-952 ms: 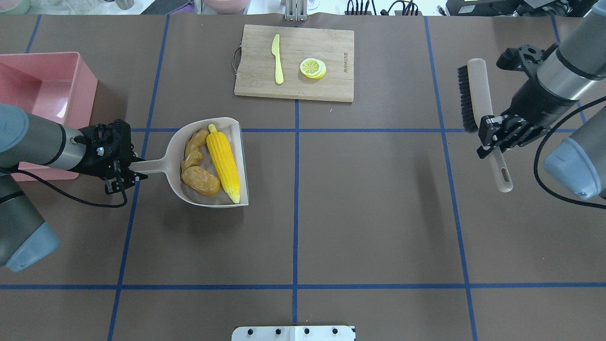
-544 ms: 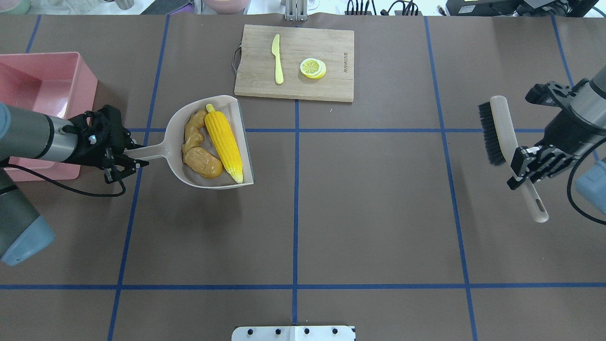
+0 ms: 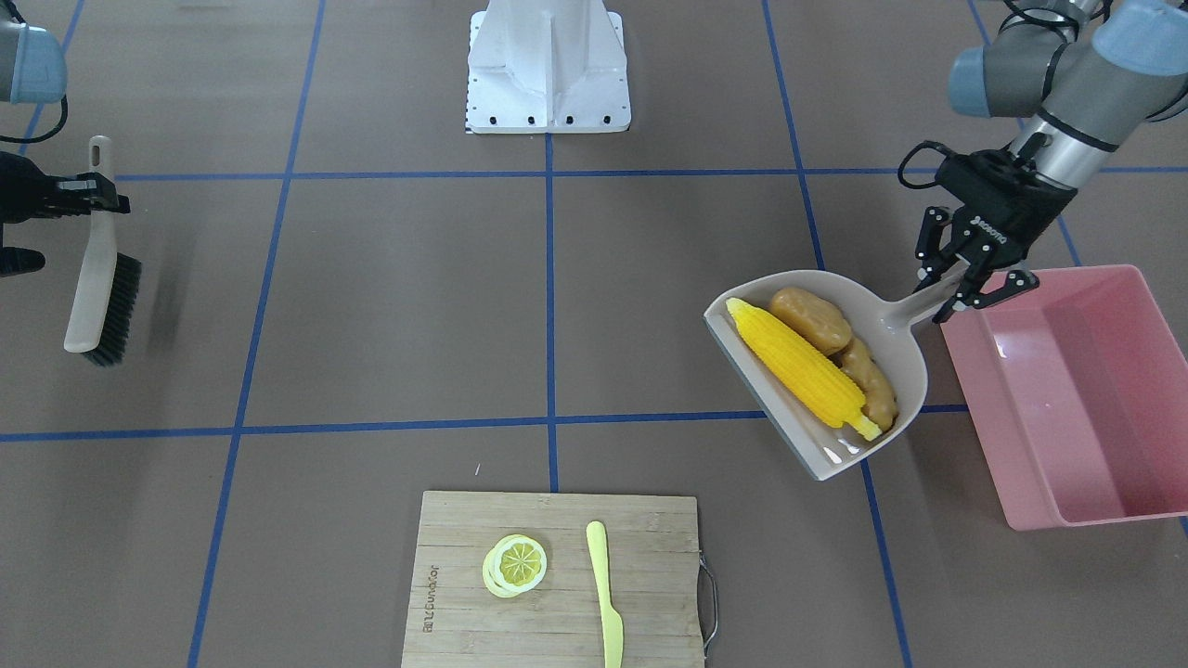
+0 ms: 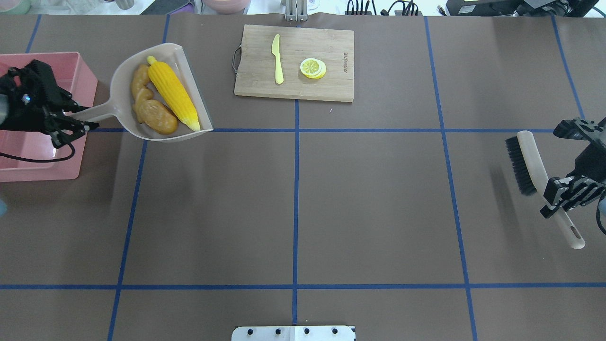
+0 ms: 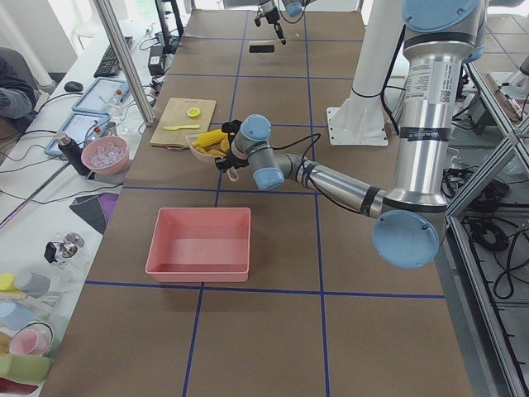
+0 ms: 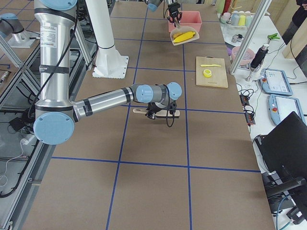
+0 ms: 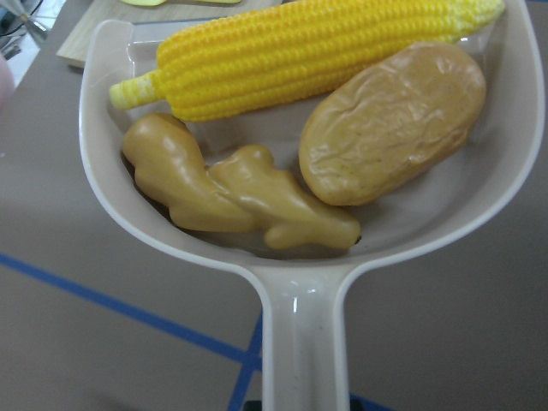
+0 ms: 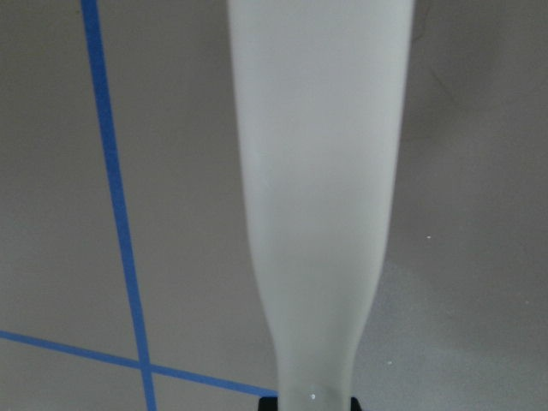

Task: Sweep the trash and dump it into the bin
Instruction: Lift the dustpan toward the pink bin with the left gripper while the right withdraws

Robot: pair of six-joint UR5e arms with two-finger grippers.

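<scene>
Within a second, the left gripper [image 4: 78,124] has carried the dustpan [image 4: 97,112] from the tabletop's left-middle toward its far left corner. The gripper, earlier short of the bin [image 4: 87,80], now hangs over the bin's interior, and the dustpan's scoop sits just beside the bin's right wall, apparently higher off the tabletop than before. Corn [image 4: 173,94], potato [image 4: 156,116] and ginger [image 4: 139,80] have travelled with it. On the other side, the right gripper [image 4: 563,196] has drawn the brush [image 4: 532,158] closer to the right edge and back toward the robot's edge.
</scene>
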